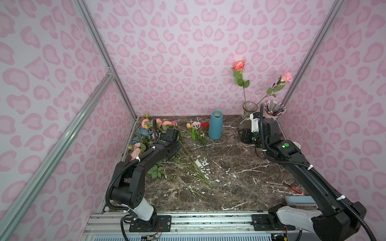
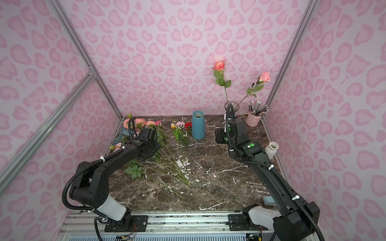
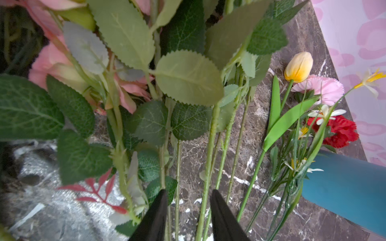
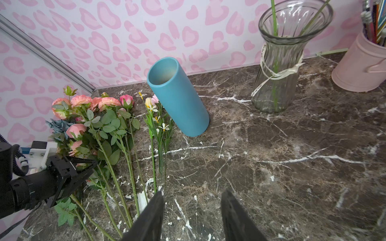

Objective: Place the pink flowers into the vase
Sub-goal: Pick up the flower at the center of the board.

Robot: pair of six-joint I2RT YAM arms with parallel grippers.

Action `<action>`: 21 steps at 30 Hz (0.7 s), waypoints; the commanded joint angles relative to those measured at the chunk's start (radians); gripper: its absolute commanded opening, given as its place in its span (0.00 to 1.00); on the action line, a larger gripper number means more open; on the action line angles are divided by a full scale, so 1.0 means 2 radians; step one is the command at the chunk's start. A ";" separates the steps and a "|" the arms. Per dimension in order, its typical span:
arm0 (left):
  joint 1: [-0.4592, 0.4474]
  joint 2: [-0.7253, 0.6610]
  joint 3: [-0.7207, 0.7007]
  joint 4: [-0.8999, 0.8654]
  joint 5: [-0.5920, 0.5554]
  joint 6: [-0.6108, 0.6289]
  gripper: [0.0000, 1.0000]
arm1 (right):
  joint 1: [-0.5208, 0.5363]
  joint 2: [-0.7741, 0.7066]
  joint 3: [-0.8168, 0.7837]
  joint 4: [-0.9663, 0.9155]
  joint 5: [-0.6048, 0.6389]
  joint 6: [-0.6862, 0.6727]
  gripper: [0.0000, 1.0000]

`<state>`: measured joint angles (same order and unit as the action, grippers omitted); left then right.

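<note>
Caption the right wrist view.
Right claw open over marble table; two stems in glass vase, pink flowers lying loose.

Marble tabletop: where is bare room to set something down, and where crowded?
Bare: the middle of the dark marble tabletop, between the green stems and the right arm, and the strip from the teal cylinder vase to the clear ribbed glass vase. Crowded: the flower pile at back left.

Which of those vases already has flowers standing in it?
The clear glass vase at the back, with two pink roses standing in it. The blue vase is empty, and no stems show in the small white vase.
</note>
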<state>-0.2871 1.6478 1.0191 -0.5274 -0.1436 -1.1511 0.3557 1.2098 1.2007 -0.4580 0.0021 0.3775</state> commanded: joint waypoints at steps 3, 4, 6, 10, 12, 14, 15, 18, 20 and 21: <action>0.005 0.017 -0.001 0.020 -0.011 -0.010 0.38 | -0.004 0.002 -0.005 0.016 -0.013 0.005 0.49; 0.004 0.020 0.000 0.020 -0.010 -0.011 0.38 | -0.006 0.002 -0.004 0.016 -0.013 0.005 0.49; 0.006 0.027 0.000 0.021 -0.010 -0.010 0.38 | -0.009 0.003 -0.006 0.017 -0.015 0.005 0.49; 0.008 0.036 0.001 0.025 -0.011 -0.011 0.37 | -0.015 0.003 -0.008 0.020 -0.020 0.004 0.49; 0.009 0.040 0.002 0.027 -0.012 -0.010 0.37 | -0.016 0.004 -0.009 0.021 -0.022 0.005 0.49; 0.011 0.044 0.004 0.029 -0.012 -0.010 0.31 | -0.018 0.004 -0.010 0.023 -0.025 0.005 0.49; 0.012 0.046 0.005 0.030 -0.012 -0.009 0.30 | -0.019 0.004 -0.011 0.024 -0.028 0.005 0.49; 0.013 0.053 0.007 0.033 -0.012 -0.010 0.26 | -0.020 0.006 -0.011 0.024 -0.029 0.005 0.49; 0.013 0.057 0.009 0.033 -0.013 -0.009 0.22 | -0.021 0.006 -0.011 0.024 -0.029 0.005 0.49; 0.013 0.057 0.009 0.034 -0.013 -0.009 0.18 | -0.021 0.006 -0.011 0.024 -0.029 0.005 0.49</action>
<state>-0.2615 1.7561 1.0260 -0.5083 -0.1474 -1.1595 0.3145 1.2198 1.1801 -0.4374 -0.0475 0.3779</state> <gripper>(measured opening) 0.196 0.488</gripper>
